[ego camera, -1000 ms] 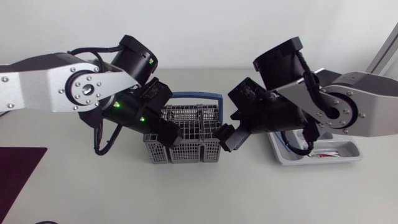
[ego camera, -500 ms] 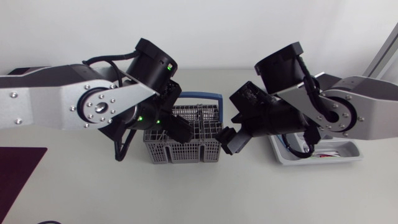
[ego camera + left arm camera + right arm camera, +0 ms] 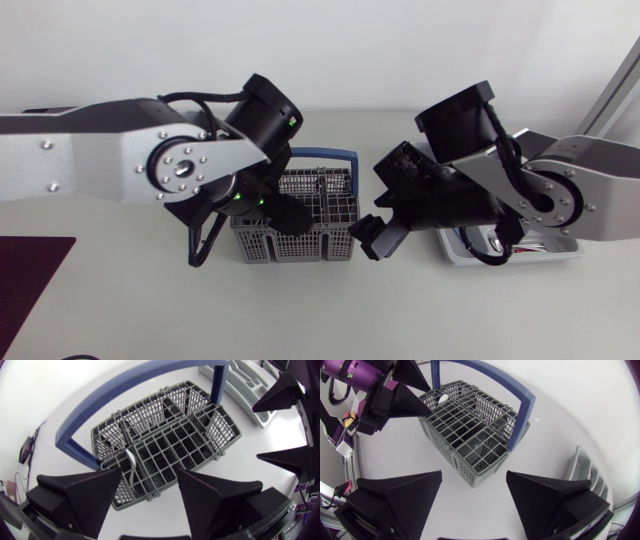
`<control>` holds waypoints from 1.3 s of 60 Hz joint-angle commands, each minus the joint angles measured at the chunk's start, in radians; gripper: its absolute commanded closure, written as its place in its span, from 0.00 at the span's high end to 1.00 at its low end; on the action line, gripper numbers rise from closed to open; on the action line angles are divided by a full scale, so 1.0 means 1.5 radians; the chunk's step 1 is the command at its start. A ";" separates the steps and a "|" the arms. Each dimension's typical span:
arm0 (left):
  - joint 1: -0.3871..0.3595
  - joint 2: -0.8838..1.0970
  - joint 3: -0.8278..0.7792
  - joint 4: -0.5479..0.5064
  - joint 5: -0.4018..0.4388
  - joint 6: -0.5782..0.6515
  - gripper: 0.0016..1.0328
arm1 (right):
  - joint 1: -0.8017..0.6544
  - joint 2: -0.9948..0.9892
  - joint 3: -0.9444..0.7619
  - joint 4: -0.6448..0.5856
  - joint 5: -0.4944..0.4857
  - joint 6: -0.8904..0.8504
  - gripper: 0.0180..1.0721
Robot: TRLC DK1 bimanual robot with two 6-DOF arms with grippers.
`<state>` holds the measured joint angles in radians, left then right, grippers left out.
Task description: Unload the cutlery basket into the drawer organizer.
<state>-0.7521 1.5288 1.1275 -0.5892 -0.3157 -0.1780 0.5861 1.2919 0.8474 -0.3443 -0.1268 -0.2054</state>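
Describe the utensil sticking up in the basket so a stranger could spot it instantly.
Find the blue-handled grey mesh cutlery basket at the scene's centre. At its end nearest the left gripper, one utensil stands in an end cell. Its smooth, pale, rounded tip stands out against the grey grid around it.

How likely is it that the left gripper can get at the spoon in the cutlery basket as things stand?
Probably yes: the left gripper hangs open just above the spoon, which rises from the cutlery basket, with nothing between them.
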 commanded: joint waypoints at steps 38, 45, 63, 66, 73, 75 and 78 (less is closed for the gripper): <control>0.052 0.101 0.089 -0.069 0.126 -0.200 0.84 | -0.006 -0.031 -0.040 0.001 -0.009 -0.005 0.88; 0.046 0.082 0.087 -0.069 0.126 -0.203 0.84 | -0.010 -0.032 -0.041 0.001 -0.015 -0.006 0.88; 0.046 0.058 0.086 -0.070 0.125 -0.213 0.84 | -0.016 -0.033 -0.046 0.001 -0.021 -0.011 0.88; 0.045 0.053 0.087 -0.070 0.124 -0.214 0.84 | -0.016 -0.034 -0.046 0.001 -0.021 -0.011 0.88; 0.044 0.038 0.087 -0.071 0.105 -0.217 0.84 | -0.019 -0.039 -0.046 0.001 -0.022 -0.011 0.88; 0.044 0.035 0.086 -0.071 0.104 -0.217 0.84 | -0.019 -0.039 -0.046 0.001 -0.022 -0.011 0.88; 0.044 0.035 0.085 -0.073 0.103 -0.217 0.84 | -0.019 -0.039 -0.044 0.001 -0.022 -0.010 0.88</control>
<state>-0.6773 1.6028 1.2388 -0.6830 -0.1486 -0.4721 0.5663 1.2465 0.8013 -0.3412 -0.1566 -0.2127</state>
